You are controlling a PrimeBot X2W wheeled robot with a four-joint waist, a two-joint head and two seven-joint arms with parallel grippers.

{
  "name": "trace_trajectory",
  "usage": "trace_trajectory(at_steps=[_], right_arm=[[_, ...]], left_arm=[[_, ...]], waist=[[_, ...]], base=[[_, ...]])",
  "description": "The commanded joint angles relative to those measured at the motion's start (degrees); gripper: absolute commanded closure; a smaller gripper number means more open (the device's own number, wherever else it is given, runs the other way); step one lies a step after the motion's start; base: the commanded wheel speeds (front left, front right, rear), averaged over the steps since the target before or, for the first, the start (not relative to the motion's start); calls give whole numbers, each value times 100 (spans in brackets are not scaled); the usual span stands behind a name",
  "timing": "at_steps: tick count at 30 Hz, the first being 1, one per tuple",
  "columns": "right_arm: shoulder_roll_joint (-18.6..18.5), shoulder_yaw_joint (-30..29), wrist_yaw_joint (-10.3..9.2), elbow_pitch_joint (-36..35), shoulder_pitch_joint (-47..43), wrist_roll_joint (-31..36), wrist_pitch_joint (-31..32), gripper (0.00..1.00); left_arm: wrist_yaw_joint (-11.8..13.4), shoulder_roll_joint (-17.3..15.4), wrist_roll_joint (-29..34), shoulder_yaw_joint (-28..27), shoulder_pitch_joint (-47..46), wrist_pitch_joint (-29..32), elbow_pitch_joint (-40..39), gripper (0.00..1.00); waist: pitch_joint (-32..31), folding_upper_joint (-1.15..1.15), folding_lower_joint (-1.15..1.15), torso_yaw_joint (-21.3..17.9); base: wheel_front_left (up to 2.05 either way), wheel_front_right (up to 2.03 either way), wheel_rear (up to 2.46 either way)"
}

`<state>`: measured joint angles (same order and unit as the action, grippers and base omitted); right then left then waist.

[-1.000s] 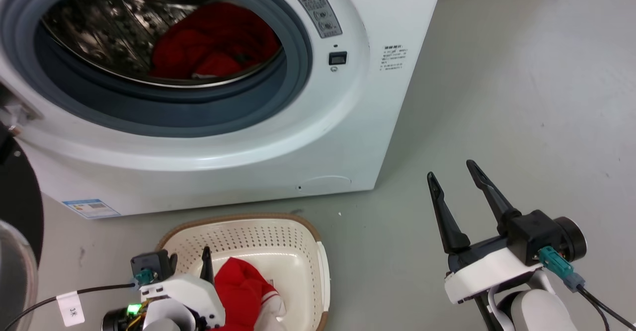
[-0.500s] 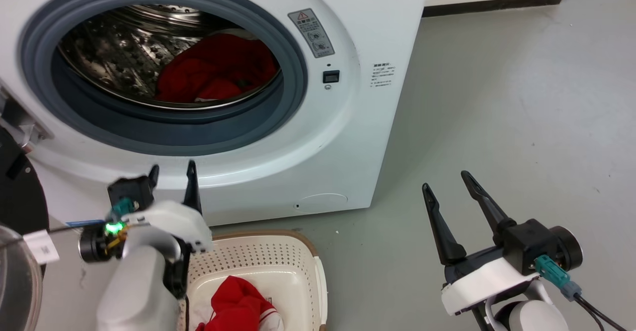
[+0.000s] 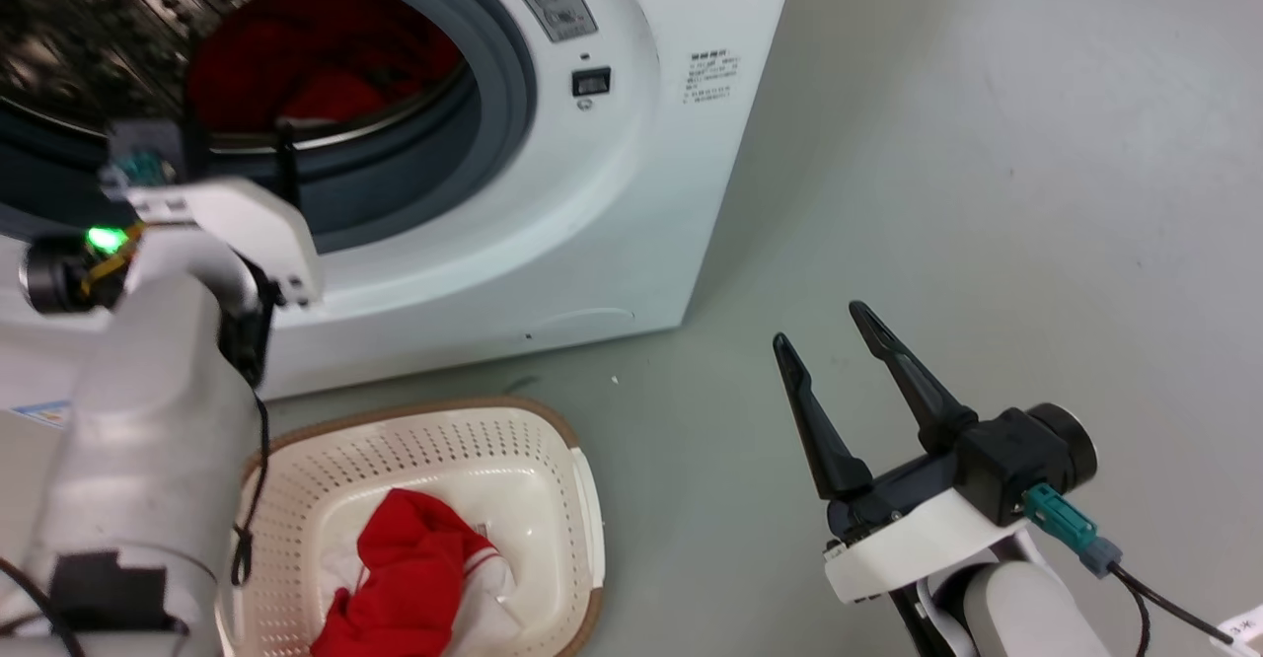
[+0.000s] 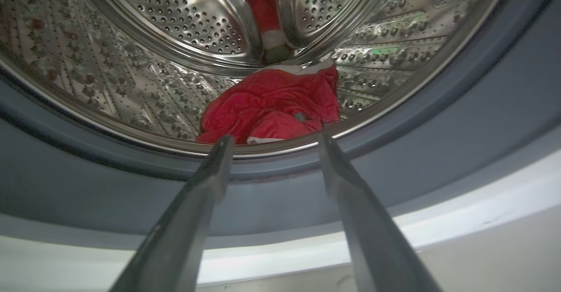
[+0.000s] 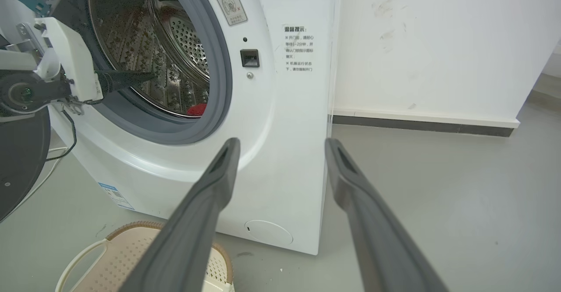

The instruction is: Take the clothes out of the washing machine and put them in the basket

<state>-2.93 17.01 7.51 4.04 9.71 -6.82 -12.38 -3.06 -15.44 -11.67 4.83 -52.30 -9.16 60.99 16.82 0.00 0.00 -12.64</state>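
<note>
- Left tool [image 3: 237, 139] raised at the porthole of the washing machine [image 3: 612, 193], fingers spread, nothing between them.
- Left wrist view: left tool [image 4: 275, 138] points into the steel drum [image 4: 175, 33]. Its tips overlap the drum's lower lip above the grey door seal [image 4: 460, 121]. Contact with lip or seal cannot be judged.
- Clothes [image 4: 271, 103]: a crumpled red heap low in the drum, just beyond the tool tips, with a white edge along its top and a small pale scrap at its near edge. The drum's back wall reflects a red streak.
- Head view: the same red heap [image 3: 296, 55] shows dimly inside the porthole, past the left fingers.
- Basket [image 3: 582, 499] stands on the grey floor [image 3: 987, 193], just in front of the machine's base, below the left forearm.
- In the basket lies a red garment [image 3: 414, 568] with white striped trim, on top of whitish cloth [image 3: 498, 622].
- Right tool [image 3: 821, 325] hangs over bare floor, well to the right of machine and basket, fingers spread and empty.
- Right wrist view: right tool [image 5: 281, 143] faces the machine's front corner. The basket's rim [image 5: 122, 257] shows at bottom left, and the open door's dark disc [image 5: 17, 165] at far left.
- Green light [image 3: 102, 239] lit on the left wrist.
</note>
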Motion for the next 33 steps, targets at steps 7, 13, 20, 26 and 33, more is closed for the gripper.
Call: trace_trajectory(at_steps=[7, 13, 20, 26, 33], right_arm=[[11, 347, -5, 90, 506, -252, -217, 0], [13, 661, -4, 96, 765, -446, -283, 0], [13, 907, -4, -203, 779, -666, -280, 0], [13, 1106, -4, -441, 687, -754, -281, 0], [13, 1307, -4, -682, 617, -844, -281, 0]], left_arm=[[-34, -477, 224, 199, -1302, 515, 369, 0], [-40, -855, 361, 330, -2196, 977, 581, 0], [-83, -1308, 593, 582, -3084, 1665, 660, 0], [-88, -1507, 659, 698, -3643, 2443, 761, 0], [36, -1665, 587, 684, -3839, 3274, 897, 0]], waist=[[1197, 0, 0, -516], [1758, 0, 0, -820], [2251, 0, 0, -1166], [2515, 0, 0, -1370], [2695, 0, 0, -1582]], base=[[0, 0, 0], [0, 0, 0], [0, 0, 0], [0, 0, 0], [0, 0, 0]])
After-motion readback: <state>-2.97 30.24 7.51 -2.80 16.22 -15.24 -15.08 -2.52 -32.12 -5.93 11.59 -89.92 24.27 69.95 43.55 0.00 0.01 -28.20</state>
